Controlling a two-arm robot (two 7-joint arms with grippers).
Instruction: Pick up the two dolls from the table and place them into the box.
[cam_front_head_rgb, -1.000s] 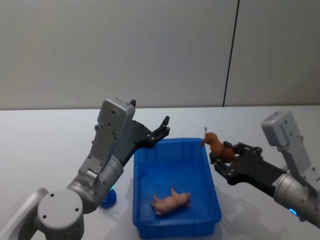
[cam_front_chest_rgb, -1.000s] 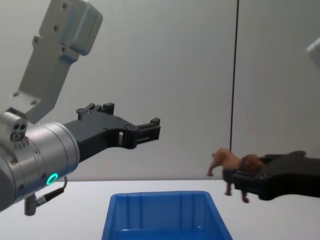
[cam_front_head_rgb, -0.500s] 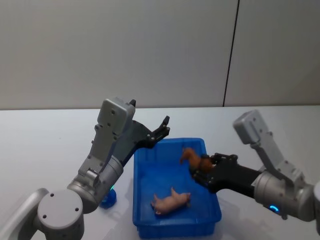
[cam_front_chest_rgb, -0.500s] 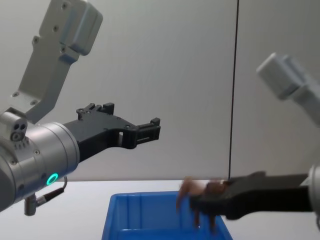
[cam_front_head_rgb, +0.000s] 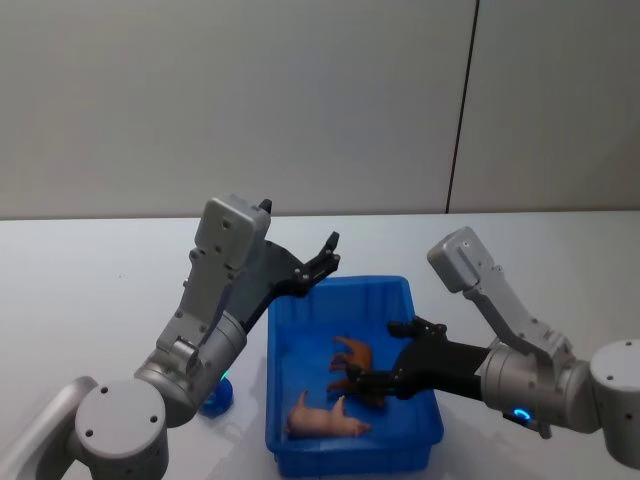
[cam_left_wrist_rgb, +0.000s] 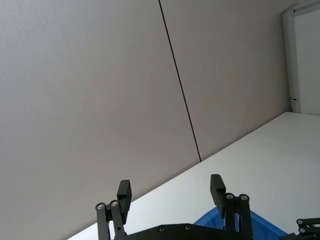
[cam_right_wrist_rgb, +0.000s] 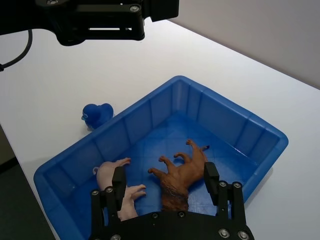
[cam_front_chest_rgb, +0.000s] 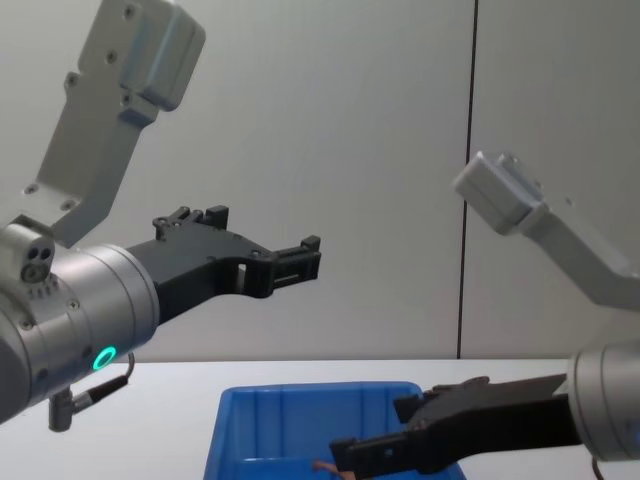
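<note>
Right tool (cam_right_wrist_rgb: 165, 175), fingers spread, low inside the box (cam_front_head_rgb: 345, 284). The brown doll (cam_front_head_rgb: 350, 353), gripped above the box half a second earlier, now lies on its floor beside the pink doll (cam_front_head_rgb: 322, 420). Left tool (cam_front_head_rgb: 327, 254), fingers apart, is unchanged above the box's far-left corner, over the worktop (cam_front_head_rgb: 90, 290).

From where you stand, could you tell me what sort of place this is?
Probably a robotics test bench: plain white tabletop, bare grey wall panels, and a bright blue rectangular plastic bin holding a pinkish toy pig and a brown toy animal; right end effector over it, left end effector raised.
</note>
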